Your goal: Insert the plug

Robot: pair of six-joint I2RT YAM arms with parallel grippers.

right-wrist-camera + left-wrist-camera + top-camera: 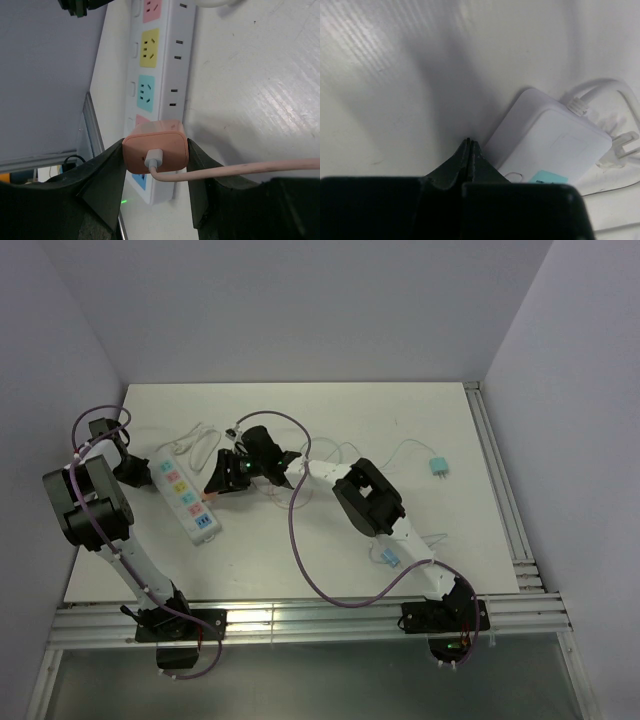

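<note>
Beside the power strip (160, 65) — my right gripper (156, 146) clamps the pink plug (162, 142), its body close to the strip's long side, cable trailing off right. Prongs hidden; can't tell if seated. My left gripper (469, 150), jaws pressed shut, sits beside the strip's cable end — pressing home probably left to do.

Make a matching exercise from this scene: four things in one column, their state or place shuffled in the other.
Things:
1. left gripper
2. pink plug
3. teal plug
4. power strip

States or places:
A. lying loose, far right in the top view
B. shut, nothing between its fingers
C. clamped in the right gripper
D. flat, with coloured sockets facing up

Pairs: 1-B, 2-C, 3-A, 4-D
</note>
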